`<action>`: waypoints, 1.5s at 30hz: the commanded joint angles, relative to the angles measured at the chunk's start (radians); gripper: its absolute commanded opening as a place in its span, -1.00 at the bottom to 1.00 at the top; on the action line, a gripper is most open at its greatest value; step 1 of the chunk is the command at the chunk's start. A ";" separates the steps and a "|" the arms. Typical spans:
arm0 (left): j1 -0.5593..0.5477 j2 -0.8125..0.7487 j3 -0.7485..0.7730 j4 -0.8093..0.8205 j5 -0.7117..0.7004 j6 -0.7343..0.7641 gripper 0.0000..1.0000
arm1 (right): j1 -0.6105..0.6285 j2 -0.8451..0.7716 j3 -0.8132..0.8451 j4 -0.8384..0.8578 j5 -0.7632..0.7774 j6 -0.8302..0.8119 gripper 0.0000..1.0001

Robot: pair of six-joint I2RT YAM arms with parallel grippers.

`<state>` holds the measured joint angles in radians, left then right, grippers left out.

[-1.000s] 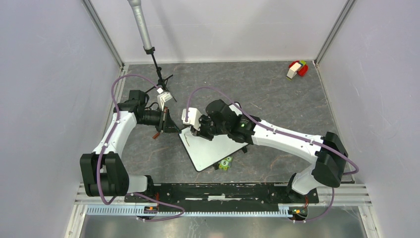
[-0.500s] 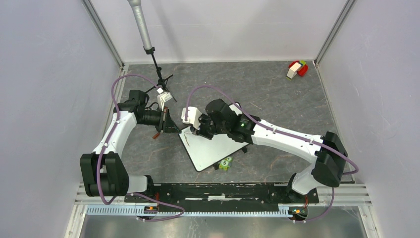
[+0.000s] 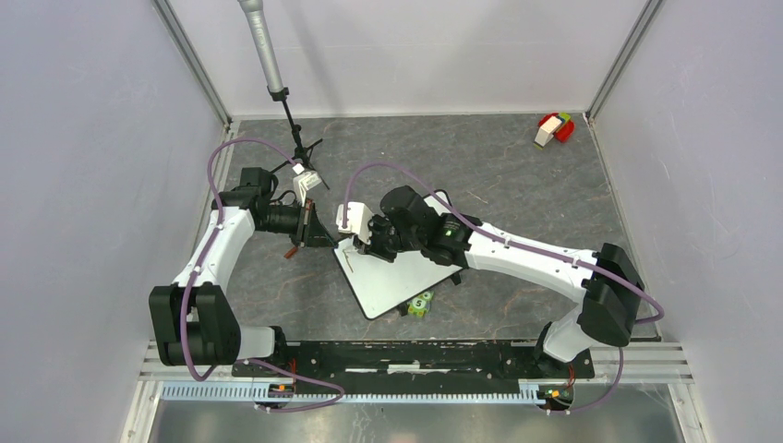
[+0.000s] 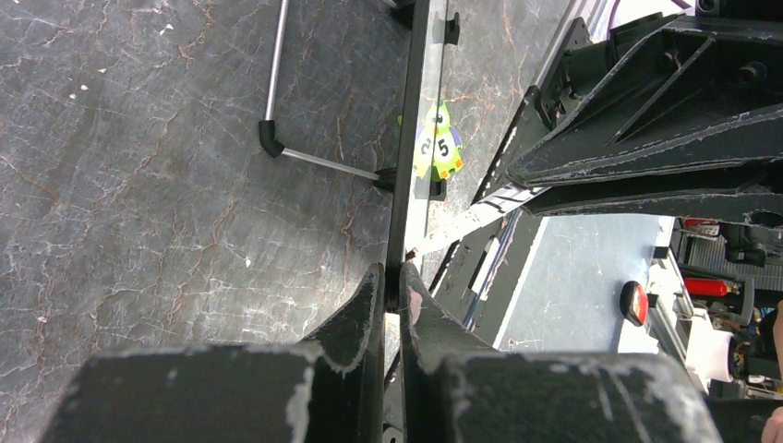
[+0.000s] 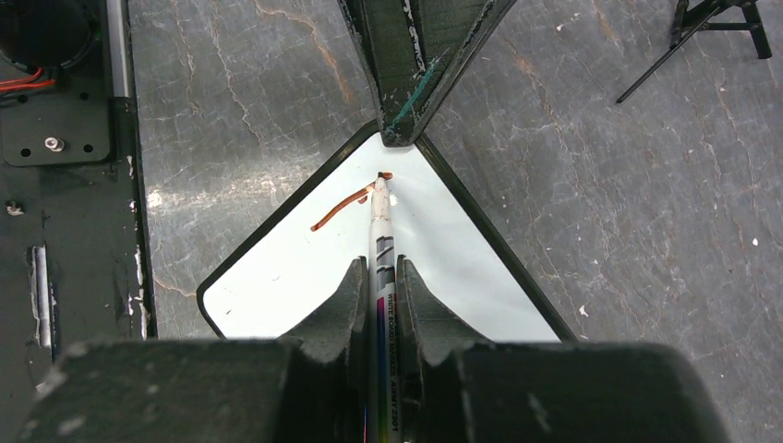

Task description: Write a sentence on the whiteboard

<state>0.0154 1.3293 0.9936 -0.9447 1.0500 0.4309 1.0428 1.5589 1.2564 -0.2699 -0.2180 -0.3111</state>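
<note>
Whiteboard (image 3: 392,277) raised on a stand above the grey table (image 3: 517,175) just beyond the arm bases, turned diagonally, with a small numbered block (image 3: 421,304) against its near edge. The right gripper (image 5: 379,266) reaches over the board, its fingers closed around a marker pen (image 5: 380,217). The pen's long axis points straight away from those fingers toward the board's far-left corner, and its tip touches the white surface just short of that corner. Beside the tip is a short curved reddish-brown stroke (image 5: 337,210); no letters of the sentence can be read yet.

At that same corner the left gripper (image 4: 390,277) is pinched shut on the board's thin black rim, seemingly steadying it. The bare writing area spreads back from the tip toward the right arm, so the writing will likely have to run away from the held corner.

Farther off stand a black tripod (image 3: 297,152) and, in the far right corner, a small red and white object (image 3: 553,128).
</note>
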 commanded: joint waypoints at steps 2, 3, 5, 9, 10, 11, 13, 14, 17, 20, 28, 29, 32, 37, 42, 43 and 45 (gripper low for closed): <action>-0.003 -0.002 0.005 0.009 0.024 0.021 -0.95 | -0.006 0.000 0.024 0.016 0.060 0.001 -1.00; -0.003 -0.001 0.005 0.009 0.024 0.021 -0.95 | -0.007 -0.002 0.023 0.015 0.068 0.001 -1.00; -0.003 0.000 0.007 0.009 0.024 0.018 -0.95 | -0.014 -0.007 0.019 0.013 0.079 0.003 -1.00; -0.003 0.001 0.008 0.008 0.024 0.018 -0.95 | -0.036 -0.021 0.008 0.004 0.087 0.004 -1.00; -0.003 0.002 0.008 0.007 0.024 0.018 -0.95 | -0.041 -0.026 0.001 0.004 0.086 0.004 -1.00; -0.004 0.004 0.009 0.009 0.023 0.018 -0.95 | -0.044 -0.031 -0.007 0.004 0.086 0.004 -1.00; -0.003 0.006 0.010 0.009 0.022 0.018 -0.95 | -0.046 -0.039 -0.021 0.000 0.088 0.003 -1.00; -0.003 0.008 0.011 0.008 0.022 0.018 -0.95 | -0.048 -0.043 -0.029 0.000 0.088 0.001 -1.00; -0.003 0.009 0.011 0.007 0.022 0.016 -0.95 | -0.052 -0.054 -0.048 -0.007 0.087 -0.003 -1.00; -0.004 0.009 0.011 0.008 0.020 0.016 -0.95 | -0.052 -0.059 -0.061 -0.012 0.079 -0.005 -1.00; -0.003 0.007 0.011 0.008 0.020 0.016 -0.95 | -0.038 -0.052 -0.076 -0.022 0.030 -0.003 -1.00; -0.003 0.005 0.012 0.009 0.020 0.016 -0.95 | -0.033 -0.050 -0.076 -0.021 0.026 -0.002 -1.00; -0.032 0.003 0.011 0.008 0.018 0.016 -0.95 | -0.020 -0.038 -0.070 -0.016 0.019 0.004 -1.00; -0.034 0.002 0.011 0.009 0.017 0.016 -0.95 | -0.002 -0.019 -0.045 -0.014 0.016 0.005 -1.00; -0.034 0.000 0.010 0.007 0.015 0.018 -0.95 | 0.007 -0.003 -0.024 -0.015 0.020 0.004 -1.00; -0.035 0.000 0.010 0.008 0.014 0.018 -0.95 | 0.008 -0.001 -0.022 -0.015 0.022 0.004 -1.00; -0.035 -0.002 0.009 0.009 0.014 0.017 -0.95 | 0.008 0.000 -0.022 -0.015 0.028 0.002 -1.00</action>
<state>-0.0013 1.3334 0.9936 -0.9203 1.0363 0.4309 1.0519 1.5387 1.1965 -0.2764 -0.2161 -0.3096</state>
